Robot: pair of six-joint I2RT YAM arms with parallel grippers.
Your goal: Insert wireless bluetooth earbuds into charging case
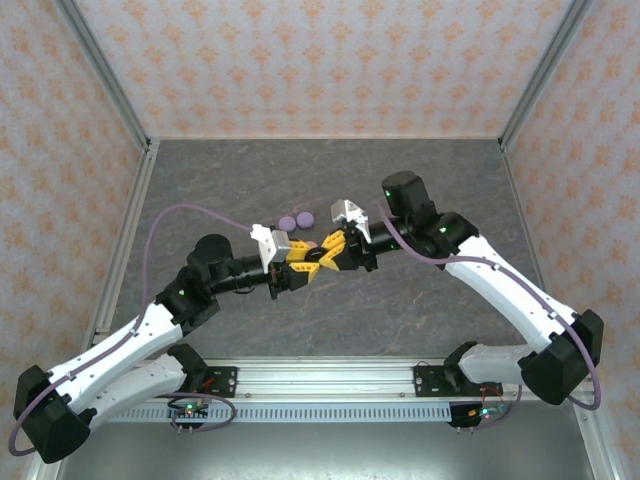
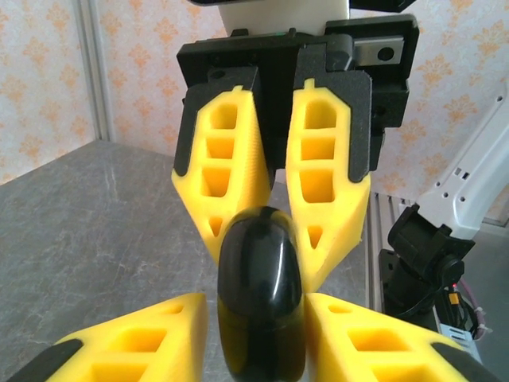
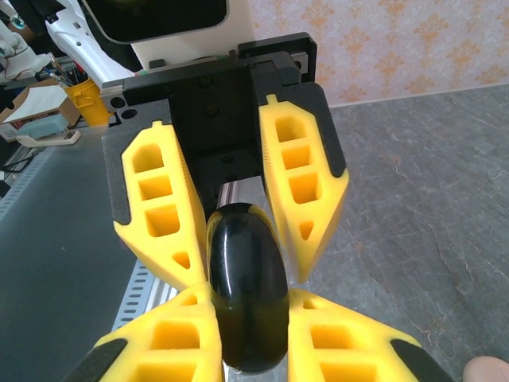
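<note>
A glossy black round charging case [image 1: 318, 257] hangs edge-on above the middle of the table, between both grippers, which meet tip to tip. My right gripper [image 3: 248, 293] is shut on the case [image 3: 246, 255], both yellow fingers pressed against its sides. From the opposite side my left gripper [image 2: 258, 301] straddles the case [image 2: 262, 263]. One left finger touches it and a thin gap shows beside the other. In the top view the left gripper [image 1: 306, 263] comes from the left and the right gripper [image 1: 331, 252] from the right. The case is closed and the earbuds are out of view.
Two lilac round cases [image 1: 296, 219] lie on the grey table just behind the grippers, and a pinkish round piece [image 1: 311, 243] sits beside them, also seen as the pinkish piece [image 3: 487, 371]. Patterned walls enclose the table; an aluminium rail [image 1: 320, 378] runs along the near edge.
</note>
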